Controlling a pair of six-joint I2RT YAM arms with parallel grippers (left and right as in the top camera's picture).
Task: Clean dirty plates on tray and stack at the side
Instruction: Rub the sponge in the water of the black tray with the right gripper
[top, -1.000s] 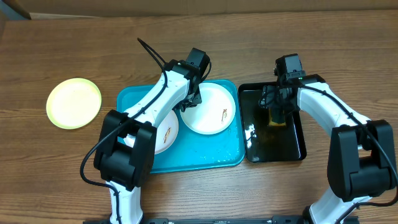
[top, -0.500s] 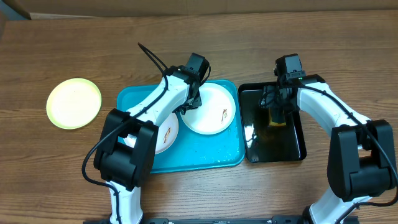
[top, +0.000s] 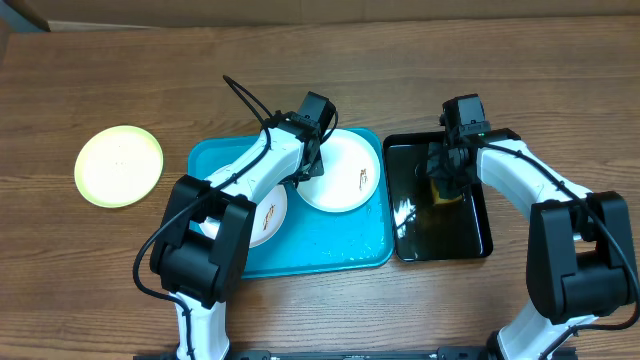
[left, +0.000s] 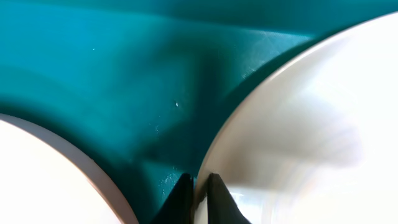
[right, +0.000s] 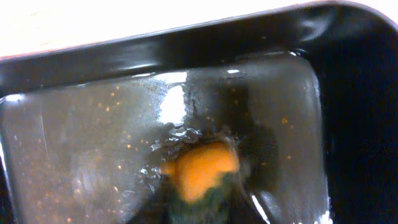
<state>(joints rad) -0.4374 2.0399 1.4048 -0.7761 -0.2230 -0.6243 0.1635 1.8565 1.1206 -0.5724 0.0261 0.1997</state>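
now left gripper (left: 199, 182) clamps the rim of the plate (left: 298, 124) at the tray's (left: 93, 62) far right corner; right gripper (top: 445, 180) over sponge (right: 202, 167), grip unclear.

The left arm (top: 250, 170) and right arm (top: 520, 170) stretch forward, angling toward each other. The left hand (left: 200, 196) points down, its fingers (left: 219, 200) pinched nearly together on the rim of a white plate (left: 311, 124). The right hand (top: 447, 172) also points down (its finger spread is too blurred to tell).
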